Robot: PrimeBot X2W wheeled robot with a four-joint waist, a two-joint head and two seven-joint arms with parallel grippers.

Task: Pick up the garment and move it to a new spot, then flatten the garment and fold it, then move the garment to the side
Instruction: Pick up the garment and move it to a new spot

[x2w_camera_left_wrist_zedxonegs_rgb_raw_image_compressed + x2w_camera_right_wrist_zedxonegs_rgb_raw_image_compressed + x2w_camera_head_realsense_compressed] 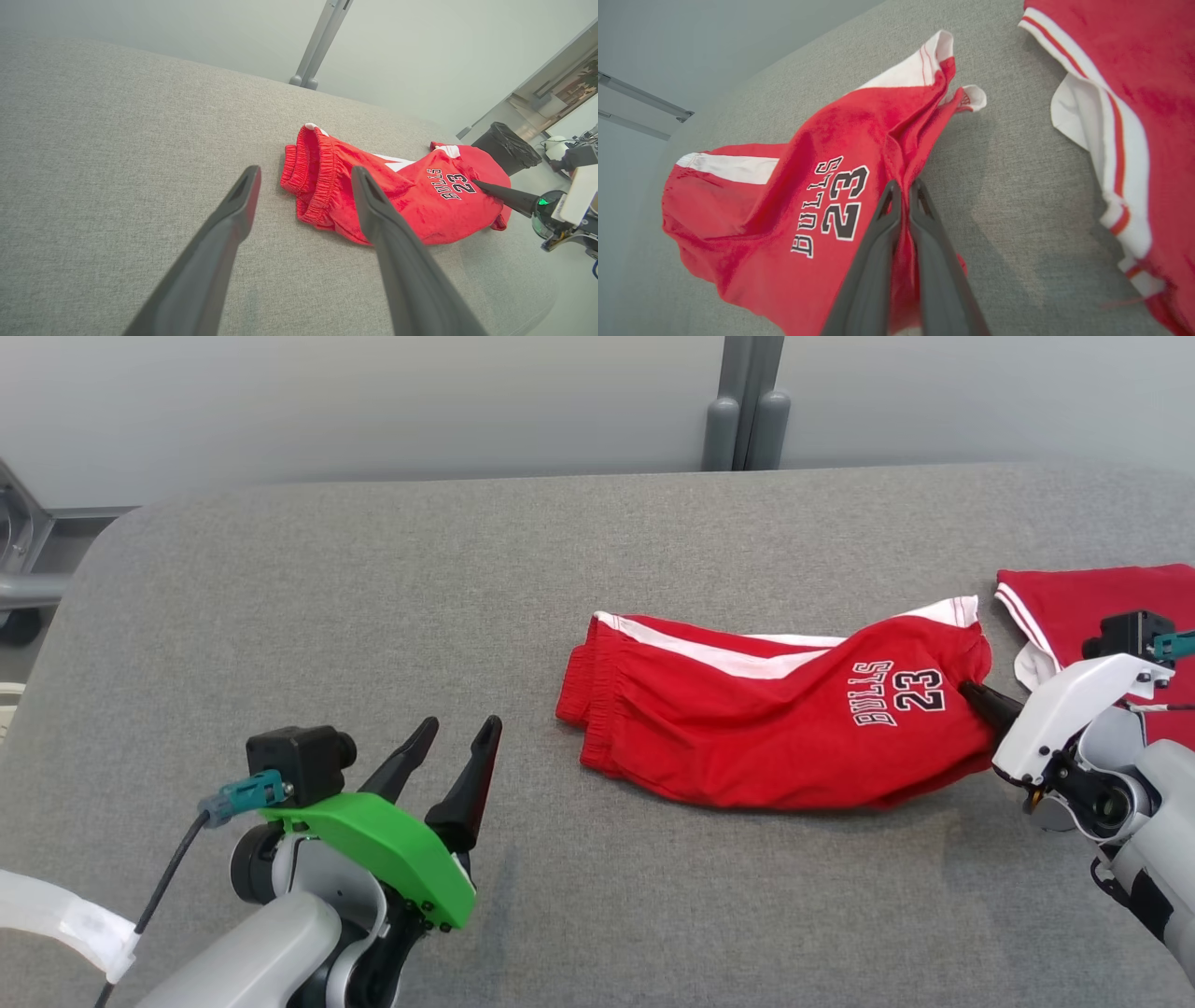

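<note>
A: What is seen from the head?

B: The red shorts (pixel 766 709) are laid crumpled on the grey table (pixel 373 597), right of the middle. Their right end is pinched by the right claw (pixel 971 691), which is closed tight on the cloth. The left claw (pixel 461 721) is held wide open and empty at the lower left, well apart from the shorts. Another red garment (pixel 1102 597) is spread at the table's right edge.

A: And from the left wrist?

B: The waistband end is faced by the open fingers, with nothing between them. A black bin (pixel 507 148) is seen beyond the table. A dark liner is fitted in it, and its contents cannot be told.

A: From the right wrist?

B: A fold near the leg hem is clamped between the shut fingers, beside the "BULLS 23" print.

A: Which step is judged to be in hand?

B: The first, it seems: the shorts are gripped for moving. A lift and a carry clear of the other garment are called for next. For flattening, the waistband would likely have to be taken by the left claw.
</note>
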